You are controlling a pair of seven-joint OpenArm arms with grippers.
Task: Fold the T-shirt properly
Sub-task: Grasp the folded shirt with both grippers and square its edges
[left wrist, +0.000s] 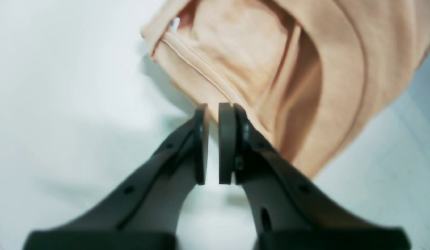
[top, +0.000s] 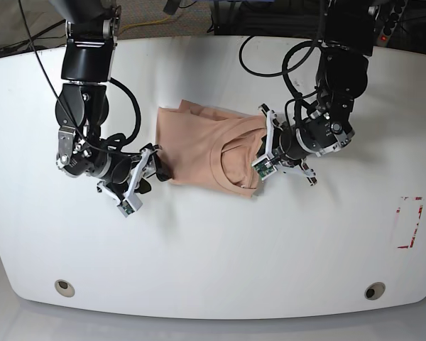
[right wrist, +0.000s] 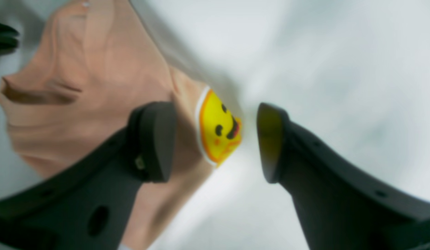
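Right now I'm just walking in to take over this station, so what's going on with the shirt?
A two-armed robot is folding a peach-pink T-shirt that lies partly folded on the white table. The right gripper is open beside the shirt's edge, its jaws either side of the yellow smiley print, gripping nothing. The left gripper is shut at the opposite edge, near the collar; no cloth shows between its pads.

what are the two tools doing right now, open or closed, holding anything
Left tool: closed, holding nothing, beside the T-shirt.
Right tool: open, straddling the shirt's edge at the yellow face print.
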